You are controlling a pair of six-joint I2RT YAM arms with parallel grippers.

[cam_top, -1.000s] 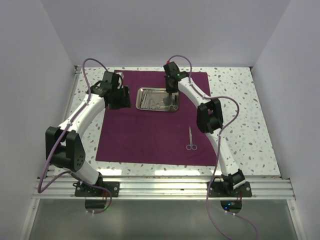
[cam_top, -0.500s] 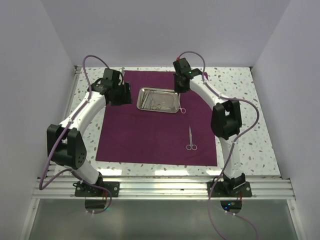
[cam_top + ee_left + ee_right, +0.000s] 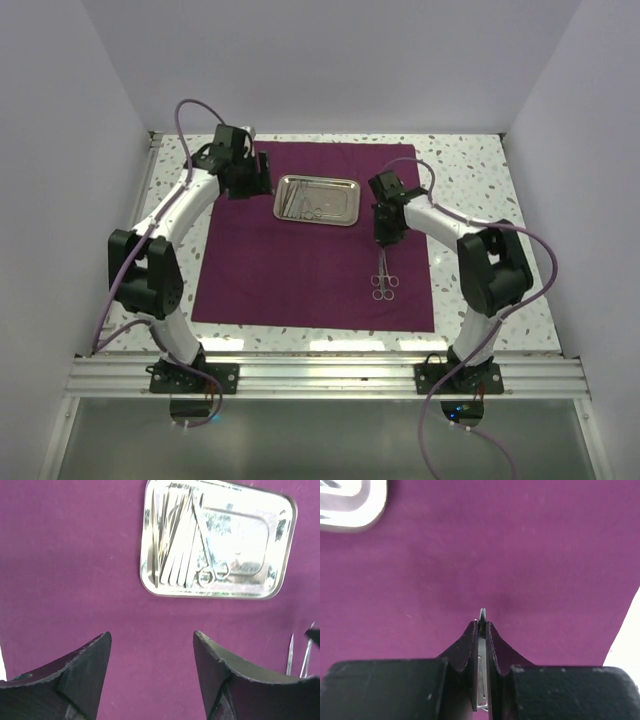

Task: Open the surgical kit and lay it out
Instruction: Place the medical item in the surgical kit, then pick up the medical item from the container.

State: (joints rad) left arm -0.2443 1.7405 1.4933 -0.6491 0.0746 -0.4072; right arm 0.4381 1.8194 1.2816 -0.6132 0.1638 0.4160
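Note:
The maroon cloth (image 3: 300, 270) lies spread flat on the table. The steel tray (image 3: 345, 212) sits on its far half and holds several thin silver instruments (image 3: 182, 545). A pair of scissors (image 3: 379, 285) lies on the cloth near its right edge. My right gripper (image 3: 384, 243) is just beyond the scissors, low over the cloth. In the right wrist view it (image 3: 482, 622) is shut on a thin silver instrument (image 3: 482, 614), whose ring handles (image 3: 391, 283) lie beside the scissors. My left gripper (image 3: 257, 184) hangs left of the tray, open and empty (image 3: 152, 635).
The speckled white tabletop (image 3: 480, 200) borders the cloth on the right and left. White walls enclose the table on three sides. The metal rail (image 3: 320, 375) with both arm bases runs along the near edge.
My right gripper has swung from the tray's far right corner toward me, bringing a silver instrument beside the scissors. My left gripper has shifted slightly back by the tray's left side.

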